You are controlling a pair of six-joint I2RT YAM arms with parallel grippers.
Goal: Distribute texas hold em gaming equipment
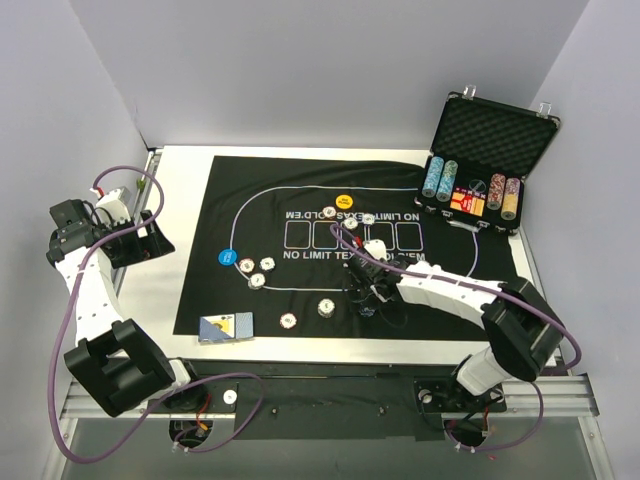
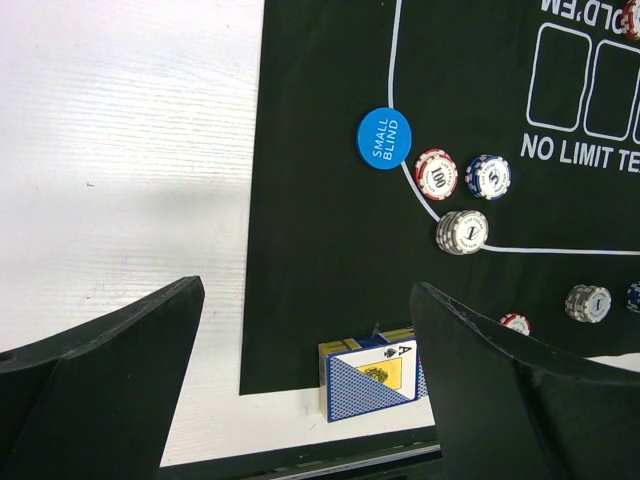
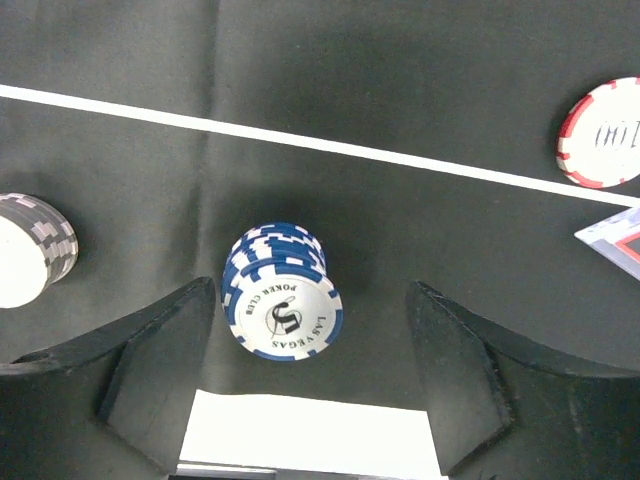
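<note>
The left arm (image 1: 85, 290) folds back beyond the left edge of the black rectangular felt mat (image 1: 210, 290), and the left gripper (image 1: 148, 243) has its jaws spread wide. The right arm (image 1: 440, 290) reaches over the mat's near-right part, and the right gripper (image 1: 365, 287) points down with its jaws apart.

- The mat (image 1: 200, 290) lies on the surface (image 1: 185, 170).
- An open chip case (image 1: 495, 125) sits at the far right corner, with chip columns (image 1: 470, 190) in its tray.
- The card deck (image 1: 226, 327) straddles the mat's near edge, at the left.
- The small blind disc (image 1: 229, 257) lies on the mat's left side, with three poker chips (image 1: 257, 270) just to its right.
- A chip stack (image 3: 285, 300) stands between the right gripper's (image 3: 310, 290) jaws, touching neither.
- The left gripper (image 1: 150, 240) hangs left of the mat.
</note>
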